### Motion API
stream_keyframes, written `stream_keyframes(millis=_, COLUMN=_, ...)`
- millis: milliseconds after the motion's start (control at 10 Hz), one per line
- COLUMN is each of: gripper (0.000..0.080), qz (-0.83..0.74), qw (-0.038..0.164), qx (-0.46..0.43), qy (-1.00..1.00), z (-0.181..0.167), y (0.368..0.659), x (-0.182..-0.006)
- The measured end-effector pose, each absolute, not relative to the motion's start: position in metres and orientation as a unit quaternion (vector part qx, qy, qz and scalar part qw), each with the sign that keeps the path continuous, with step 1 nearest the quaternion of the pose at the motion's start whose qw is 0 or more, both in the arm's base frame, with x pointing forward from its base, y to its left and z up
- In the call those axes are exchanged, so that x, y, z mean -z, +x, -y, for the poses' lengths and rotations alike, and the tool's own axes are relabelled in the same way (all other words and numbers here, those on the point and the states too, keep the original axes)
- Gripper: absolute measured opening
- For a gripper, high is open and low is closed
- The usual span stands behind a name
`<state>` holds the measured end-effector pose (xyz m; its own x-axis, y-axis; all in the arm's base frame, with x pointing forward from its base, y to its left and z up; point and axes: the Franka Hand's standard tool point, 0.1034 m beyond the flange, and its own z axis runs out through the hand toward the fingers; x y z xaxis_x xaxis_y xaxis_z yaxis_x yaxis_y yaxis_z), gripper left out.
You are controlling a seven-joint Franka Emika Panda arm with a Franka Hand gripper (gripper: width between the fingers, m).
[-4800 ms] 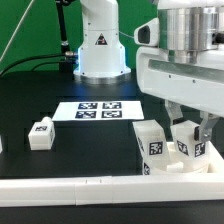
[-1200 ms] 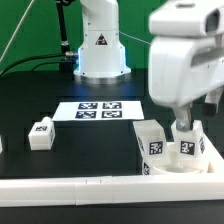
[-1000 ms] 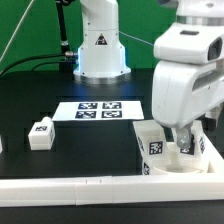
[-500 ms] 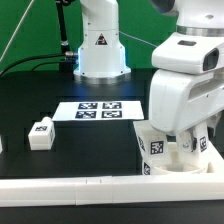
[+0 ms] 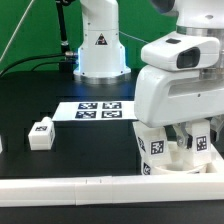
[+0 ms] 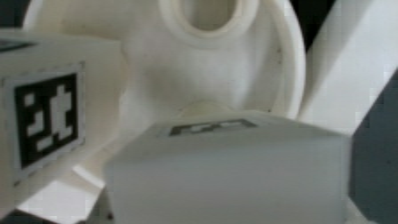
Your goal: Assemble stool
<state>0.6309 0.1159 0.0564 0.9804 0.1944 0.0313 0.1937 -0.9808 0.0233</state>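
Exterior view: the white robot gripper (image 5: pixel 197 136) hangs low over the thick round white plastic seat disc (image 5: pixel 172 168), at the exterior view's right of the black tabletop (image 5: pixel 40 95). Its fingers appear to be pinching an upright blocky white tagged leg (image 5: pixel 197 146) just beside a second tagged leg (image 5: pixel 154 146), while a third leg (image 5: pixel 40 133) lies well apart. Wrist view: the held leg's top fills the foreground, with the disc's socket (image 6: pixel 205 20) beyond. These parts look light, rigid and smooth, so flat opposite faces are probably the best hold.
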Motion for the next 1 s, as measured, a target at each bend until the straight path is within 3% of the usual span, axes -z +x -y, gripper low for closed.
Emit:
stream_keyframes(millis=400, gripper=0.0335, qz=0.285, qw=0.001, qx=0.001, qy=0.958, z=-0.1214, y=0.6313, x=-0.0577)
stream_keyframes(millis=500, gripper=0.0335, qz=0.337, qw=-0.012, qx=0.005, qy=0.941, z=-0.1187, y=0.6332, x=-0.0588)
stream_keyframes(millis=1000, gripper=0.0335, qz=0.489, qw=-0.013, qx=0.01, qy=0.872, z=-0.1195, y=0.6321, x=-0.0579)
